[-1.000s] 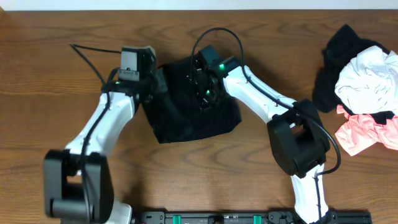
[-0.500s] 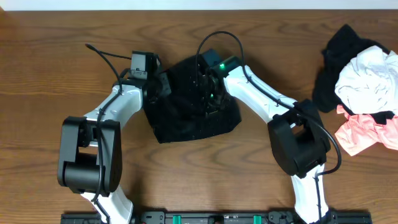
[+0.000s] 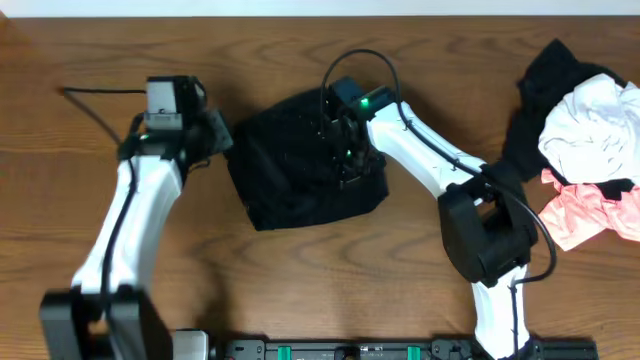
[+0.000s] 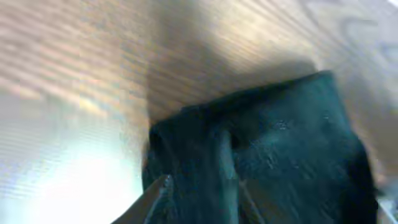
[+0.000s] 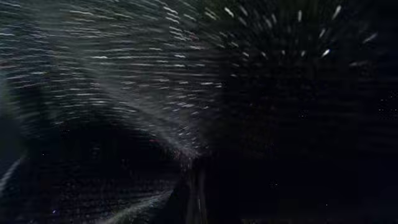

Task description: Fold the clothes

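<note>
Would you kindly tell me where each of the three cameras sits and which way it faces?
Overhead: above the table, looking straight down on the black garment, the clothes pile, the left arm and the right arm.
Left wrist: low beside the garment, looking obliquely at its edge and bare wood; own fingers unclear.
Right wrist: close against the garment, blurred; no fingers distinguishable.
Shared: all three show the black garment.

A brown wooden desk (image 3: 330, 290) fills nearly the whole overhead view, its grain running left to right in darker and lighter bands. Along the far edge a thin pale strip (image 3: 300, 7) shows beyond the wood; what it is cannot be told. In the blurred left wrist view, a white glare (image 4: 74, 168) lies on the desk's near left part.
</note>
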